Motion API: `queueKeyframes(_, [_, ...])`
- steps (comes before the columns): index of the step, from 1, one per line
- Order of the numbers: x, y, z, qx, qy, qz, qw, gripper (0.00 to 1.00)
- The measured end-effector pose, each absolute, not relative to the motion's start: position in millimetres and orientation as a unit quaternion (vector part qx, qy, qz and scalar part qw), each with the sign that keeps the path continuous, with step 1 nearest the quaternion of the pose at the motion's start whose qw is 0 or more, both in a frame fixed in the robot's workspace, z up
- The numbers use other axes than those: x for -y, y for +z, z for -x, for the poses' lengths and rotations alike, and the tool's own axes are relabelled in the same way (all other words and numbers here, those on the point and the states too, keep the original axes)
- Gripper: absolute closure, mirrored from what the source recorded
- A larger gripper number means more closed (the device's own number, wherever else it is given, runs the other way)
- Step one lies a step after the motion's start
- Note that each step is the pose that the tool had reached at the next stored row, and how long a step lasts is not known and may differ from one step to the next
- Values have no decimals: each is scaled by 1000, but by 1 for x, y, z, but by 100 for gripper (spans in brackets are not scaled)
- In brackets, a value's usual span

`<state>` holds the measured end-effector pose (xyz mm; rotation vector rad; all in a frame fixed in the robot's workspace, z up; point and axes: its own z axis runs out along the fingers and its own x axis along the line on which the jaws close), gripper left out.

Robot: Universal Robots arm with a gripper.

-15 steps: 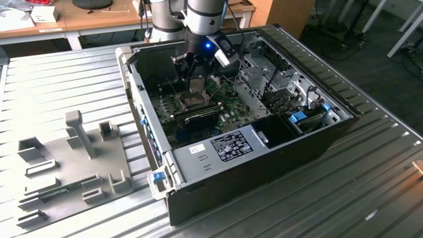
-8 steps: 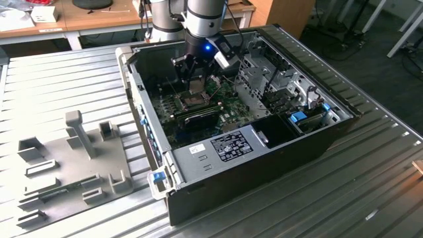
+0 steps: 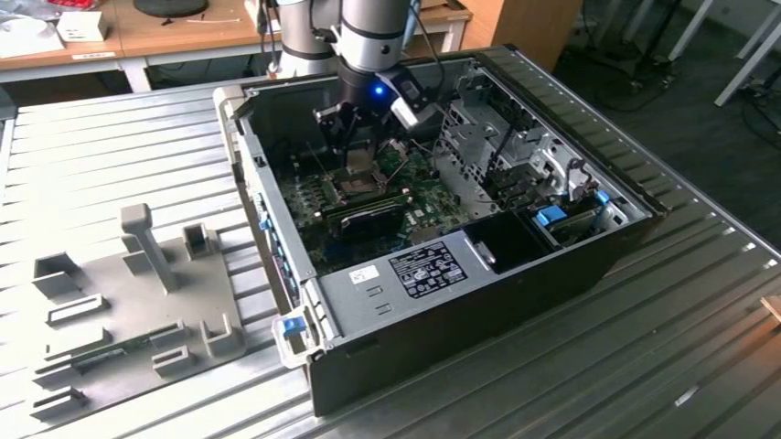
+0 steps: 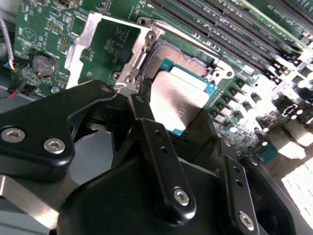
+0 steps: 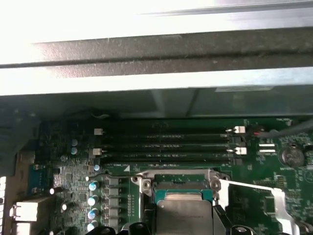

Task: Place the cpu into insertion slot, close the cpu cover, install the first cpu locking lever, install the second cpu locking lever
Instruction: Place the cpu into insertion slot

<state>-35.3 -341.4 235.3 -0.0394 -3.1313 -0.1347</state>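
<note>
Gripper: the gripper (image 4: 173, 111) is narrowed on the cpu (image 4: 178, 100), and we see a black finger against each of two opposite edges.
Cpu, place: it is inside the open case (image 3: 488, 311) on the tabletop (image 3: 683, 320). It is held just over the slot (image 4: 183, 55) and, as we judge it, not yet seated.
Key relation: the slot lies straight beyond the gripper. The chip covers the slot's near part, and the far part of the dark pin field shows past it.
Axis: the cpu is square, so we find no long axis. Its edges run roughly parallel to the slot's silvery border, with a slight tilt.
Cpu, look: flat, with a dull silver-grey top and a thin blue-green rim.
Cover: the cover (image 4: 82, 39) is swung open beside the slot, and the green board shows through its cut-out.
Memory slots: the memory slots (image 5: 161, 147) run alongside the slot, well clear of the gripper.
</note>
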Motion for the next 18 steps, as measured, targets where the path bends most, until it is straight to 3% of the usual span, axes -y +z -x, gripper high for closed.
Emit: queueKeyframes(18, [341, 219, 37, 999, -40, 33, 3, 46])
